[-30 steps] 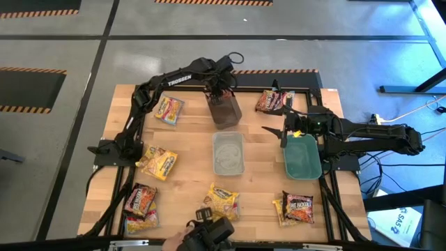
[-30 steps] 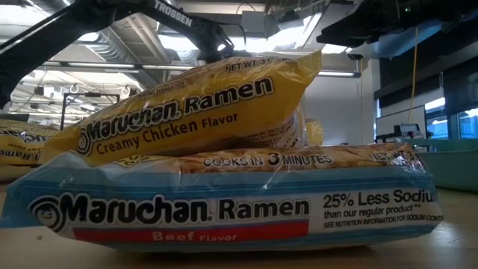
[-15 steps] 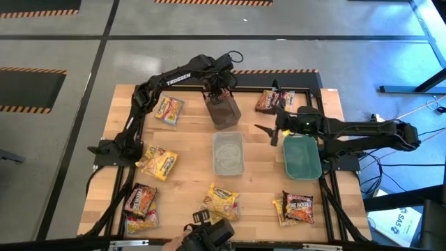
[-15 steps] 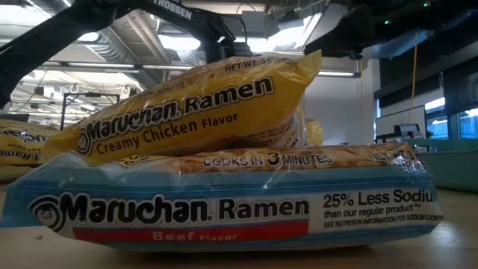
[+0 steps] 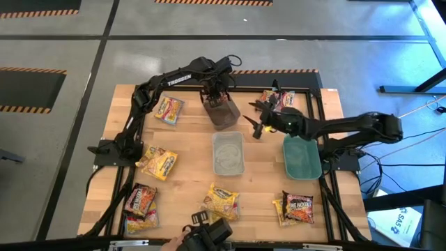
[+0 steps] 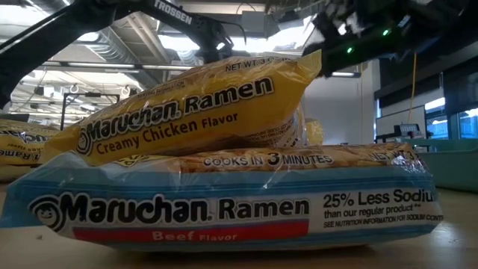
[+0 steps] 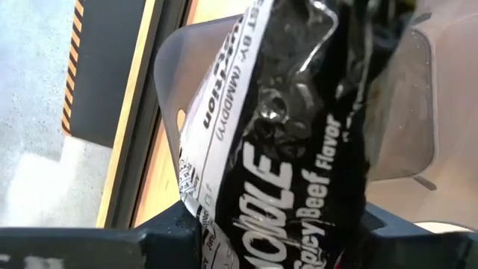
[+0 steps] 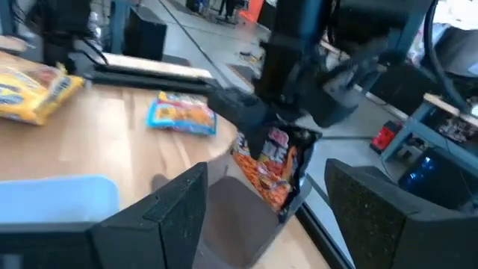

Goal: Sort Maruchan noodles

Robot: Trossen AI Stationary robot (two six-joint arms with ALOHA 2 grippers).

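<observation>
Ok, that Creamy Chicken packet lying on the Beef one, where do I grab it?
Probably its raised end, the right one in the low view, from above, jaws across the short width. The Creamy Chicken packet leans tilted on the Beef packet, so that end stands clear of the table.

Three bins [image 5: 228, 153] mid-table (packets [image 5: 159, 162] scattered around); both arms behind.

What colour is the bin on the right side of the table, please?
Teal bin, clearest in the high view.
</observation>
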